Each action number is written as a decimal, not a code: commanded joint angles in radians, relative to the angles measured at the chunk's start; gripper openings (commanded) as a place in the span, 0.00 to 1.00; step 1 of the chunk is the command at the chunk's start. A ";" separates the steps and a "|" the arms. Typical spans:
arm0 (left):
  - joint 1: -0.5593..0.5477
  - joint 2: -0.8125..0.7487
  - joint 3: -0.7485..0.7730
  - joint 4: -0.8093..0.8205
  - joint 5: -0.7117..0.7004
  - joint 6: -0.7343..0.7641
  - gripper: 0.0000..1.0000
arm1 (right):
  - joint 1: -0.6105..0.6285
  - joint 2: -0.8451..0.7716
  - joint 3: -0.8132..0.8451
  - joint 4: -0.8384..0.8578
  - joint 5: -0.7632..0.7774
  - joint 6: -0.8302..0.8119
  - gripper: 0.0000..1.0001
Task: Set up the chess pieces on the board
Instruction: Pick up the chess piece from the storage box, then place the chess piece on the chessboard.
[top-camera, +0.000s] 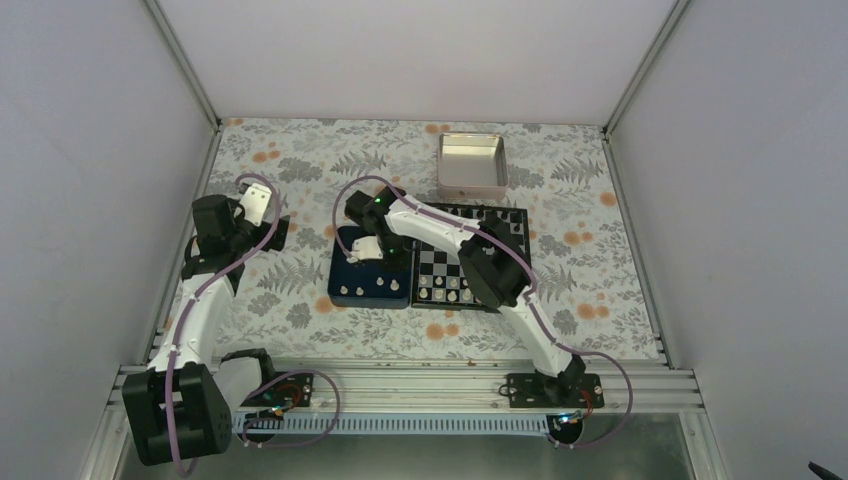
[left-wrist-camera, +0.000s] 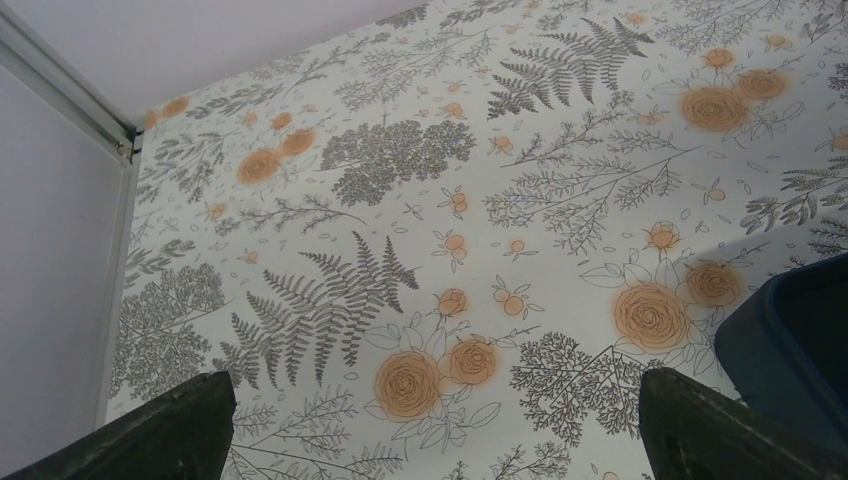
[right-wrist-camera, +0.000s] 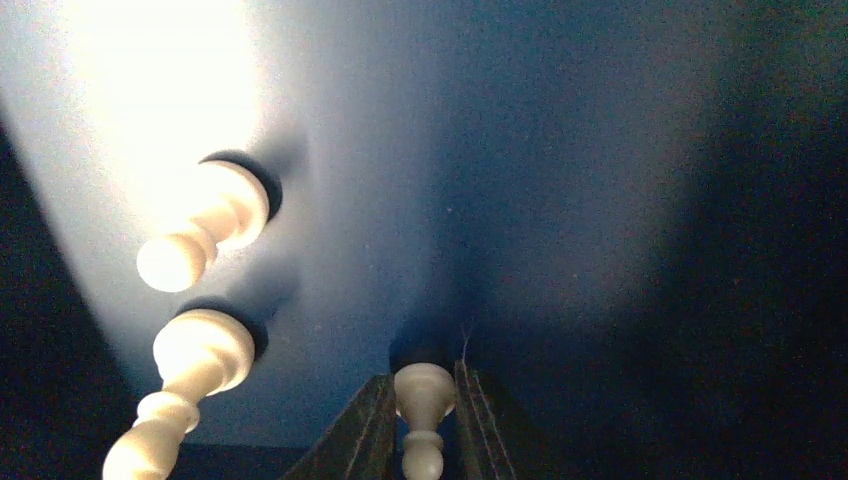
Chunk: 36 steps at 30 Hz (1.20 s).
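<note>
Blue tray (top-camera: 341, 276): beside the board (top-camera: 516, 222), toward the left arm; white chess pieces (right-wrist-camera: 205, 225) stand in it.
Right gripper (right-wrist-camera: 424, 376): down in the tray, jaws pinched on one white piece (right-wrist-camera: 424, 402), base toward the floor.
Left gripper (left-wrist-camera: 440, 402): jaws spread wide, empty, over the floral cloth (left-wrist-camera: 400, 200) near the tray.
</note>
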 joint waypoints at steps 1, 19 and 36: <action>0.008 -0.011 0.000 -0.008 0.029 0.007 1.00 | 0.009 -0.053 -0.005 -0.024 0.021 0.012 0.18; 0.009 -0.007 0.000 -0.011 0.044 0.010 1.00 | 0.005 -0.115 0.004 -0.032 -0.005 0.009 0.04; 0.009 0.004 0.005 0.001 0.000 0.001 1.00 | -0.272 -0.699 -0.445 0.019 -0.109 -0.009 0.04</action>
